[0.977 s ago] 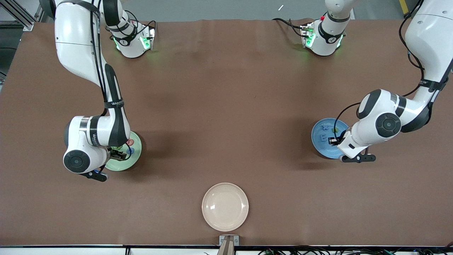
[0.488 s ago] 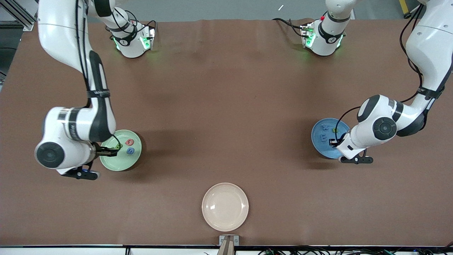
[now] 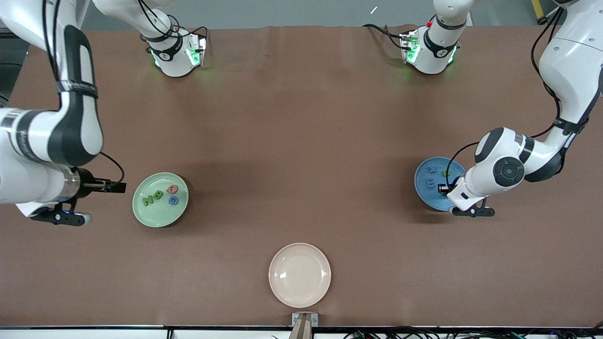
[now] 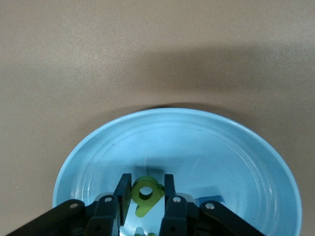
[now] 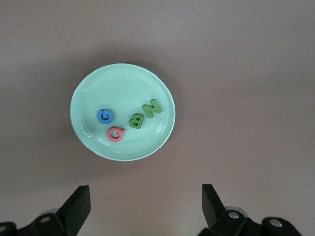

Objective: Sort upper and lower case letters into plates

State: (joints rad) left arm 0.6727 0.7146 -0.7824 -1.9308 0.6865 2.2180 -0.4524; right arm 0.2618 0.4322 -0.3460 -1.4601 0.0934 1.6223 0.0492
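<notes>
The left pincer (image 4: pixel 143 209) hangs low over the sky blue plate (image 3: pixel 425 195), clamped on the green 9-like letter (image 4: pixel 145 195); a blue x (image 3: pixel 433 170) and a blue E-like m (image 3: pixel 430 182) lie in that plate. The right pincer (image 5: pixel 145 206), fingers spread wide and holding nothing, hovers over bare desk (image 3: pixel 301 132) just beside the pale mint green plate (image 3: pixel 155 216), where green N (image 5: pixel 152 109), green B (image 5: pixel 136 120), pink-red Q (image 5: pixel 116 132) and blue G (image 5: pixel 105 115) rest. A cream-white plate (image 3: pixel 299 294) sits nearest the front camera.

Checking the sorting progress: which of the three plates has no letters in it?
The cream-white plate, nearest the front camera; the mint green plate and sky blue plate both hold letters.
</notes>
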